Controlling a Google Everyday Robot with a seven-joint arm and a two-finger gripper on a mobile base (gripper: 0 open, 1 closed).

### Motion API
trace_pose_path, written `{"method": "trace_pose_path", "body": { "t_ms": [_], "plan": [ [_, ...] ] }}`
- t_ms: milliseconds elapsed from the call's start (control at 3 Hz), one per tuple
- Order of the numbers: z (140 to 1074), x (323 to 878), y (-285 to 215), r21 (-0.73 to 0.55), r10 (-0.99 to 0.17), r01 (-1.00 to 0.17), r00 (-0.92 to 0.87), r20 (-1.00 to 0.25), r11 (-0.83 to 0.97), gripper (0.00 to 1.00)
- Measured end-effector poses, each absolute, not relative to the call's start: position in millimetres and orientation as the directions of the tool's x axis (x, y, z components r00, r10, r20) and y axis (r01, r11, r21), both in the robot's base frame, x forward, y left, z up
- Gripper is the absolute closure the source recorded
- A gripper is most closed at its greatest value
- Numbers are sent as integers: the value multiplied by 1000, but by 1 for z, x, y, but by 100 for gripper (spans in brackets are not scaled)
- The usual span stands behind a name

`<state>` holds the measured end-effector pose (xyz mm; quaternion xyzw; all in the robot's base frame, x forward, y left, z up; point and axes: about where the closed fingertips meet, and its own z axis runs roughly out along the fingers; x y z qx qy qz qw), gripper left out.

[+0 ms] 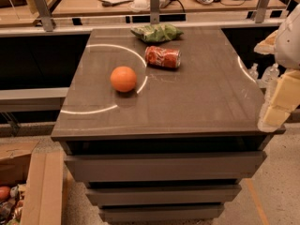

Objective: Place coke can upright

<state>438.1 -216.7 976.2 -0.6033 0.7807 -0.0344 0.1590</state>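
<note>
The red coke can (162, 56) lies on its side on the grey table top (197, 102), toward the back middle. It sits just in front of the green snack bag (156, 32) and to the back right of the orange ball (123, 78). My gripper (275, 114) hangs at the right edge of the view, beside the table's right side. It is well away from the can and touches nothing on the table.
Drawers (159, 165) sit below the table top. A desk (140, 1) with papers and a keyboard runs along the back behind a metal rail. Water bottles (262, 74) stand on the right. A cardboard box (28, 186) sits on the floor at lower left.
</note>
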Motion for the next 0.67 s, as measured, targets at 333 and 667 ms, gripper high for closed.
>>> {"method": "trace_pose_path", "body": {
  "t_ms": [333, 667],
  "plan": [
    [976, 438, -217, -246, -953, -931, -221, -207, 270, 0],
    [979, 450, -211, -254, -948, -925, -228, -223, 282, 0]
  ]
}}
